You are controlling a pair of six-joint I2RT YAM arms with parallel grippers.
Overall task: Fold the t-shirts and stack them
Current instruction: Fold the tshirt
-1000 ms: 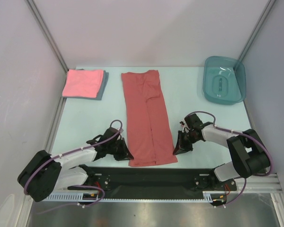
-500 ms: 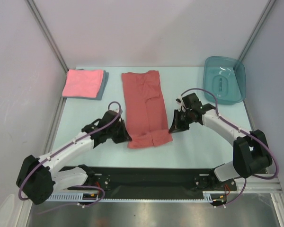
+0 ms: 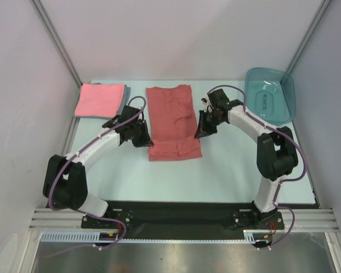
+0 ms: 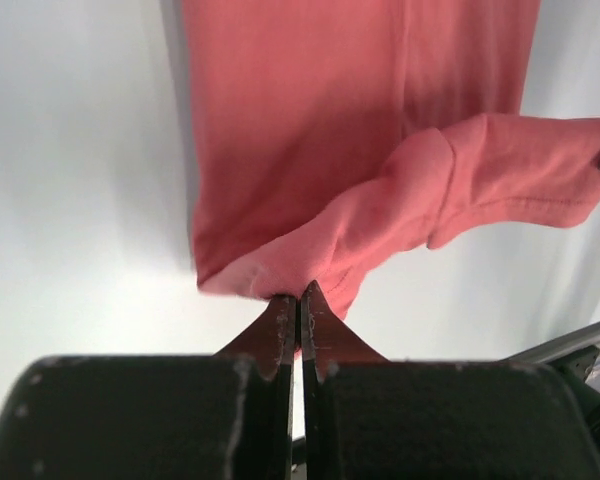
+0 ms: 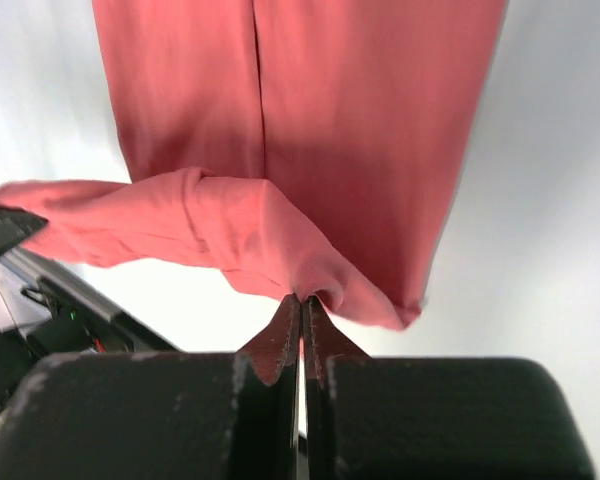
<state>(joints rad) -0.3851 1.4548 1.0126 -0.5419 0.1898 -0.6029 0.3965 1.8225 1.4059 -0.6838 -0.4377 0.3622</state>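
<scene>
A brick-red t-shirt [image 3: 171,116] lies as a long strip in the middle of the table, its near end lifted and doubled back over itself. My left gripper [image 3: 145,140] is shut on the near left corner of that shirt [image 4: 310,250]. My right gripper [image 3: 199,132] is shut on the near right corner [image 5: 280,240]. In both wrist views the hem hangs in a sagging fold between the two grippers. A folded pink t-shirt [image 3: 98,100] rests on a folded grey-blue one [image 3: 124,96] at the far left.
A teal translucent tub [image 3: 269,95] stands at the far right corner. Grey walls and slanted metal posts close the table on the left, right and back. The pale table [image 3: 227,170] shows bare between the arms' bases and the shirt.
Both grippers have carried the shirt's near end away from the bases toward the far side, doubling the strip over itself. The left gripper has finished closing on its corner.
</scene>
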